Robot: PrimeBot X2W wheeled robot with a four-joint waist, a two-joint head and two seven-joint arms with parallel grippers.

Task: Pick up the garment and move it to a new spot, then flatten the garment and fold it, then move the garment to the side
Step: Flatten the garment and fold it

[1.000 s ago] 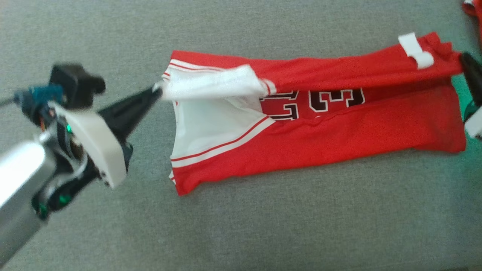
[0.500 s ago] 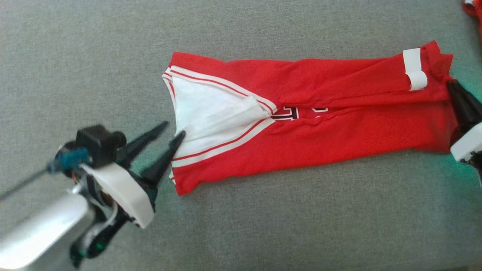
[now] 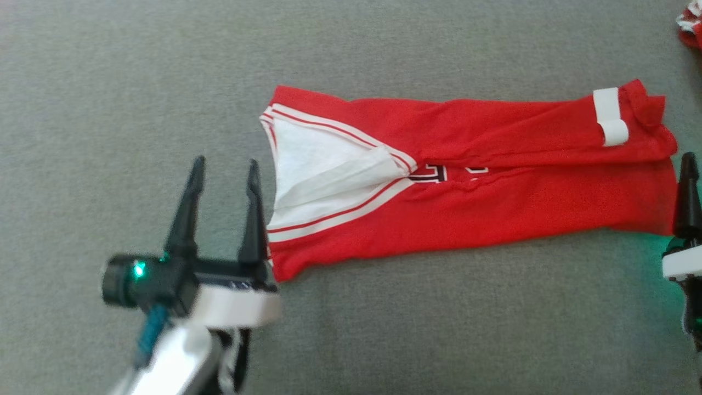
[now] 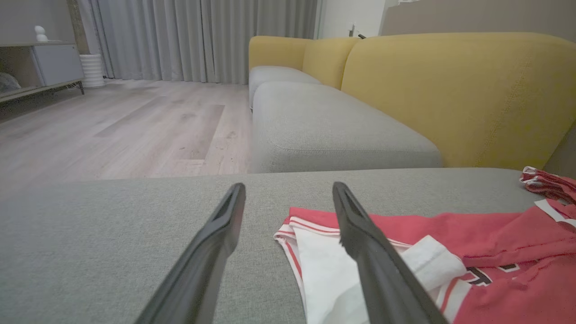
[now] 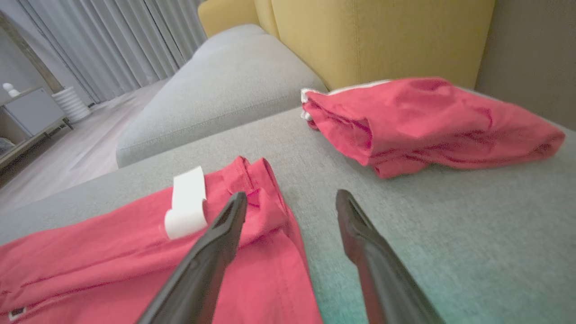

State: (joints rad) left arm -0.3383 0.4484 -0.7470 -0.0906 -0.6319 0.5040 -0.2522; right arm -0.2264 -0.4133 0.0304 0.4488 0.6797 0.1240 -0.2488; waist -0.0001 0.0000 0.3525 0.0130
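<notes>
The garment (image 3: 493, 192) is a red jersey with white trim, folded lengthwise and lying flat on the grey cushion (image 3: 384, 329). Its white neck opening (image 3: 312, 164) faces left and a white tag (image 3: 609, 115) sits near its right end. My left gripper (image 3: 225, 163) stands open just left of the neck end and holds nothing; its right finger (image 3: 253, 219) is close beside the cloth's edge. In the right wrist view my right gripper (image 5: 291, 197) is open over the garment's hem corner (image 5: 265, 211), nothing between its fingers. One of its dark fingers (image 3: 688, 197) shows at the garment's right edge.
A second red garment (image 5: 427, 121) lies bunched at the far right of the cushion, near the yellow backrest (image 5: 360, 36). Another grey seat (image 4: 324, 130) and a wooden floor (image 4: 112, 126) lie beyond the cushion's far edge.
Both grippers opened and let go of the garment. The lifted upper half dropped onto the lower half, hiding most of the number. Both arms drew back toward the near side.
</notes>
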